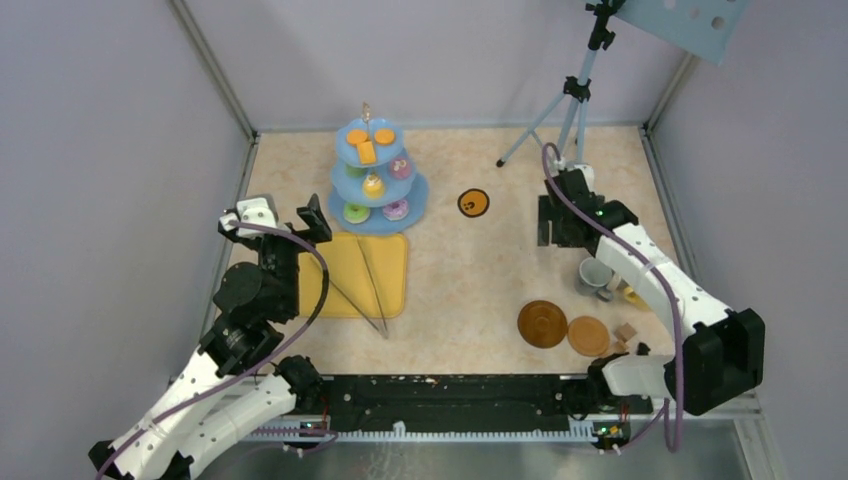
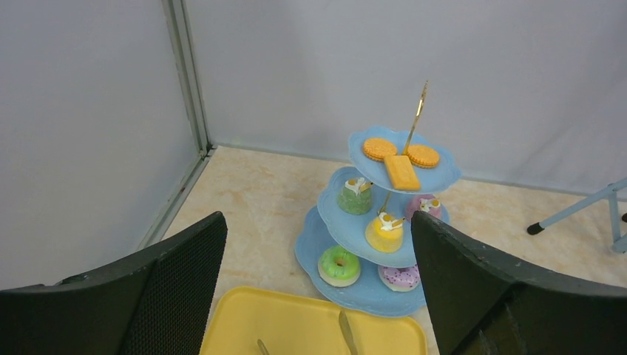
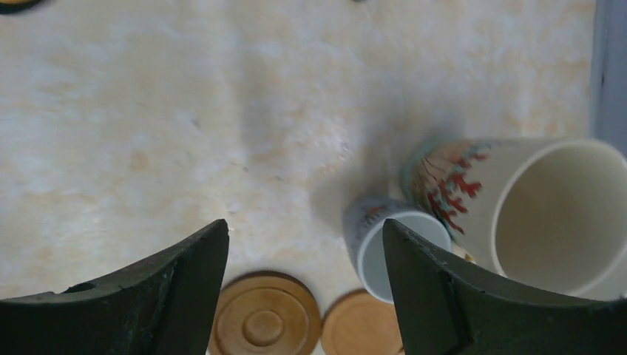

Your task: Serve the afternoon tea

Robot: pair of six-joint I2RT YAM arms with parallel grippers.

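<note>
Open and empty, the right tool (image 3: pixel 303 240) hung over the mugs (image 3: pixel 547 214) at the bench's (image 1: pixel 480 280) right; fetching one seemed in hand, needing a descent and grip, while the left tool (image 2: pixel 318 222) gaped empty facing the far-left stand (image 1: pixel 378 185).

No lettering, number or brand can be read anywhere in these views. A small round black-rimmed disc (image 1: pixel 473 203) on the worktop (image 1: pixel 470 280) carries a dark mark on its orange face, too small to make out. In the right wrist view, the cream mug (image 3: pixel 547 214) shows a red branching print with a teal band, and the grey mug (image 3: pixel 392 248) beside it bears a faint coloured print; both are decoration, not writing.
</note>
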